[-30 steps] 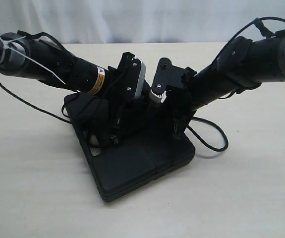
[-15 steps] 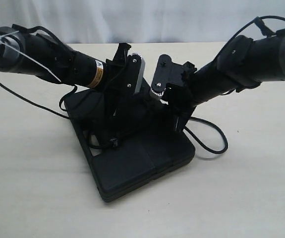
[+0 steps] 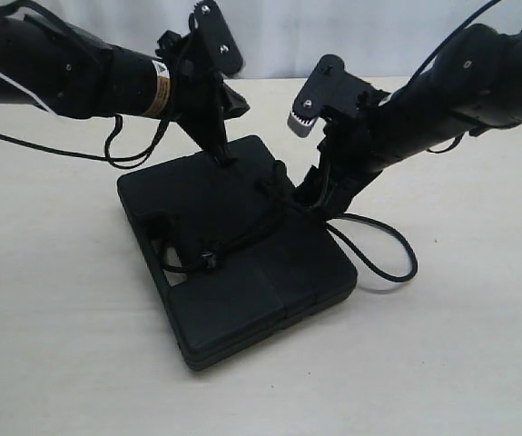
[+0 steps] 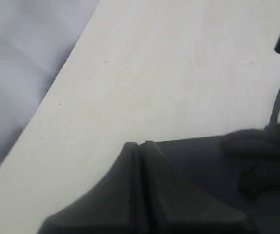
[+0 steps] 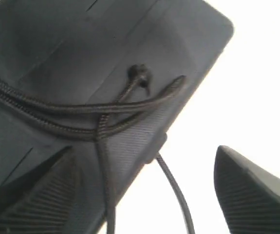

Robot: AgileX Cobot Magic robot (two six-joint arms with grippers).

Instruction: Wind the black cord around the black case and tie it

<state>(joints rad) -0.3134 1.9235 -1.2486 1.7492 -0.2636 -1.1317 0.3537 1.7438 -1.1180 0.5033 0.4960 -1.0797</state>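
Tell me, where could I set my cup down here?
Bare table in front of the black case and to its left is free. Crowded: above the case, where the left gripper and right gripper hang, and at its right edge, where the black cord loops.

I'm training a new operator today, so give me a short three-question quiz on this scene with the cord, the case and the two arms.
1. True or false: the cord lies across the top of the case.
2. Pick one: on the right arm the jaws are A open, B shut on the cord, C out of view.
3. Short answer: which arm has its jaws shut?
Key: 1 true; 2 A; 3 the left arm.
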